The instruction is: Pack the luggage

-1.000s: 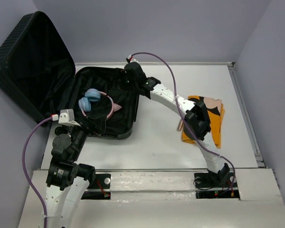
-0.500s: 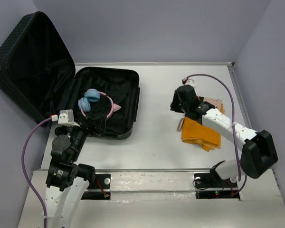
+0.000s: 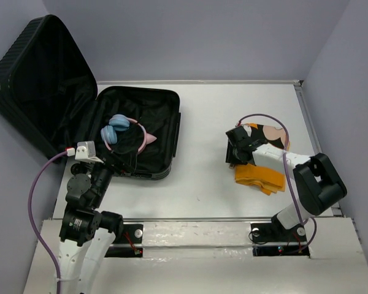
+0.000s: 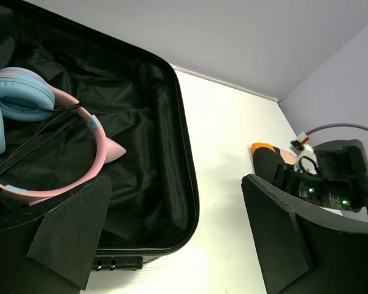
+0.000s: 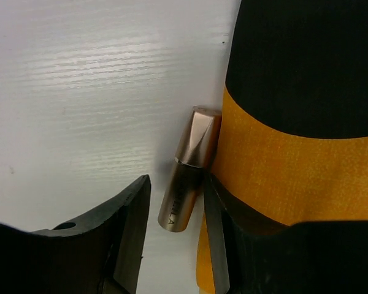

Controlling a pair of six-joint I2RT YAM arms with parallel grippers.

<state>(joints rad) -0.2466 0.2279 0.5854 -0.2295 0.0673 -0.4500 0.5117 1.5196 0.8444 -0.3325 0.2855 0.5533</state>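
The luggage (image 3: 172,131) lies open at the left, its ribbed lid (image 3: 43,73) propped up behind. Blue and pink headphones (image 3: 118,131) lie on its black lining, and also show in the left wrist view (image 4: 24,98). My left gripper (image 3: 112,161) hovers open and empty at the suitcase's near edge (image 4: 187,184). My right gripper (image 3: 233,157) is low on the table at the right. It is open, and its fingers straddle a small rose-gold tube (image 5: 189,168) that lies against a folded orange and black cloth (image 5: 294,153). The right finger (image 5: 213,239) is close beside the tube; the left finger (image 5: 126,233) stands apart.
The orange cloth (image 3: 262,174) lies at the right of the white table (image 3: 202,177), with a tan patch at its far end. A raised rail (image 3: 313,141) runs along the table's right edge. Grey walls close in the back and sides.
My right arm has swung from above the suitcase's far edge across to the right and come down beside the orange cloth, its fingers now around the tube. The left arm has not moved.
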